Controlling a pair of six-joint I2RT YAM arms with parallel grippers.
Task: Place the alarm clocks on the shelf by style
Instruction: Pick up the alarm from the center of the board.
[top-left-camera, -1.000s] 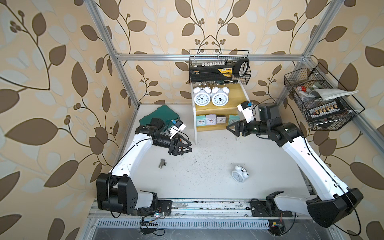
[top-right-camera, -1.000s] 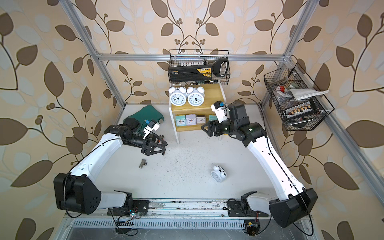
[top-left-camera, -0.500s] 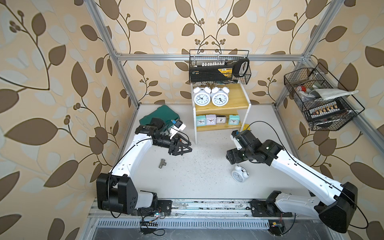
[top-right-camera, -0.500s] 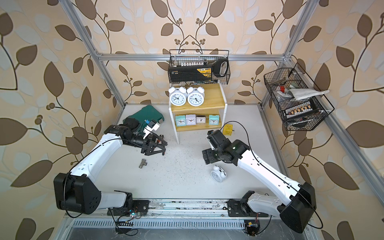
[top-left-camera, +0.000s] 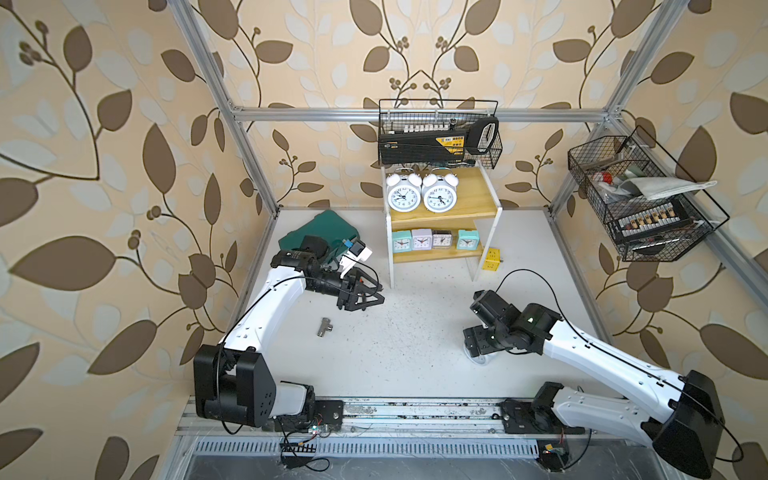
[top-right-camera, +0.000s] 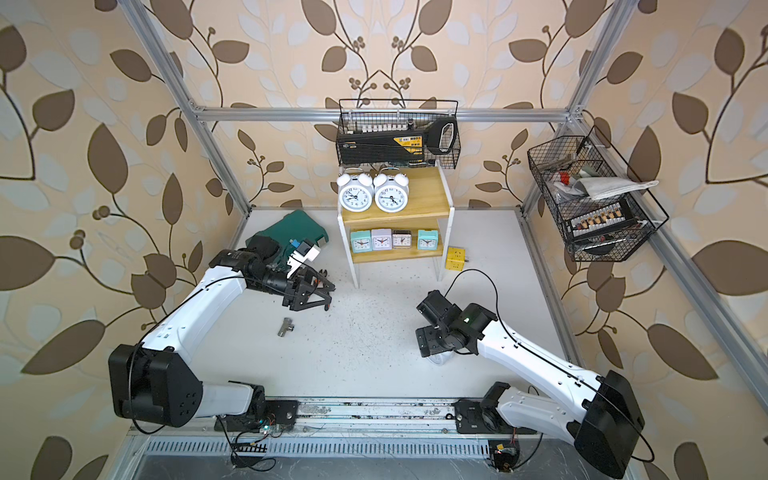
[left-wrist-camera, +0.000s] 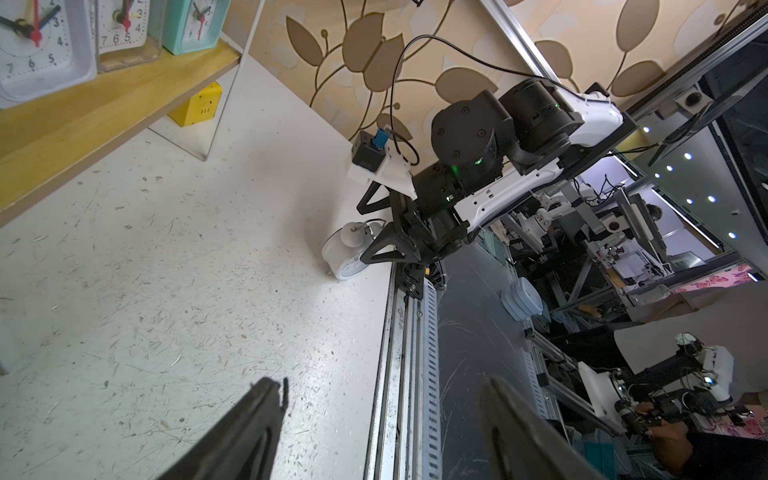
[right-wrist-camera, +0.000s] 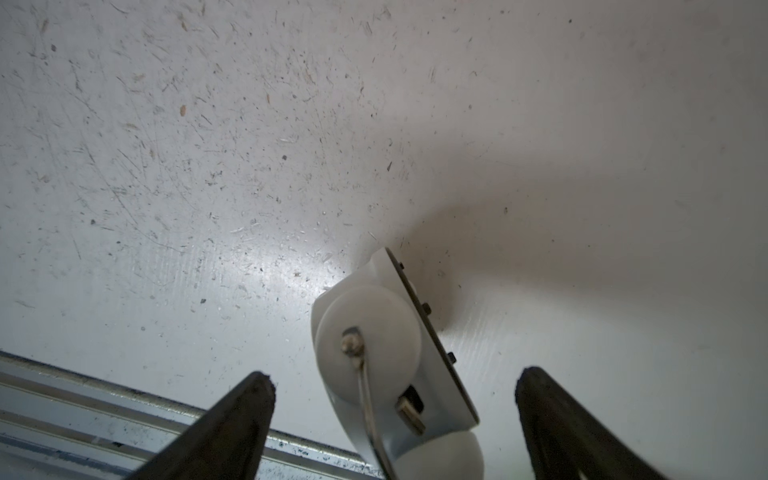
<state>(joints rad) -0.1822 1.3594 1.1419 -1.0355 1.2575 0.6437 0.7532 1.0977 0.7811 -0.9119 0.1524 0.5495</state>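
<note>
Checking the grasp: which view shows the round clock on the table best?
Right wrist view: the clock sits close up between the right gripper's open jaws. The left wrist view shows it small and partly hidden; in both top views the gripper covers nearly all of it.

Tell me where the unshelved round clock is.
Right wrist view: the clock lies on the table near the front rail, between the open right gripper's fingers.

Left gripper (left-wrist-camera: 382, 415) over the scratched white table (left-wrist-camera: 166, 291), jaws wide apart. Shelf (left-wrist-camera: 83, 108) lower board: lilac clock (left-wrist-camera: 37, 50), clear clock (left-wrist-camera: 124, 37), teal clock (left-wrist-camera: 195, 25) in a row. Yellow cube (left-wrist-camera: 195, 106) on the table behind it. Right gripper (left-wrist-camera: 362, 230) spread at a white twin-bell clock (left-wrist-camera: 343, 257), near the front rail (left-wrist-camera: 405, 353).
</note>
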